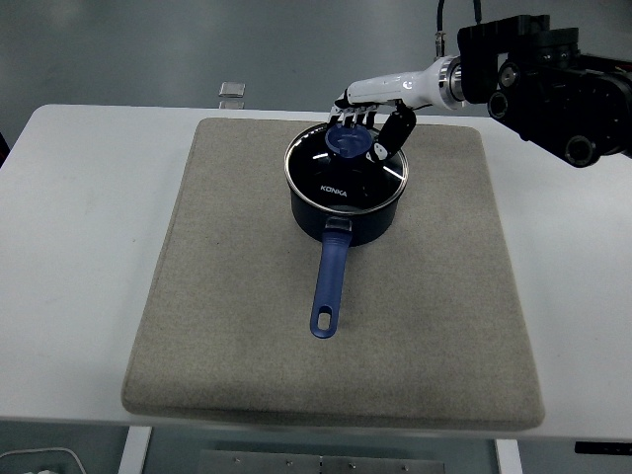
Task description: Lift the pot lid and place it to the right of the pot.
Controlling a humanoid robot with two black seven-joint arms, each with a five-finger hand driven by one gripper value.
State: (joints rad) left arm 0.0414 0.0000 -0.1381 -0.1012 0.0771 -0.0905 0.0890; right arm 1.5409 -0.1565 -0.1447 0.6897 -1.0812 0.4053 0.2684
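Blue pot, one; lid on it; right hand clamped on knob.

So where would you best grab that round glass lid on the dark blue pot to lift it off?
By the blue knob at the centre of the round glass lid, coming from above. The lid lies flat on the dark blue pot, so the raised knob is its only graspable part. The right hand is already at it.
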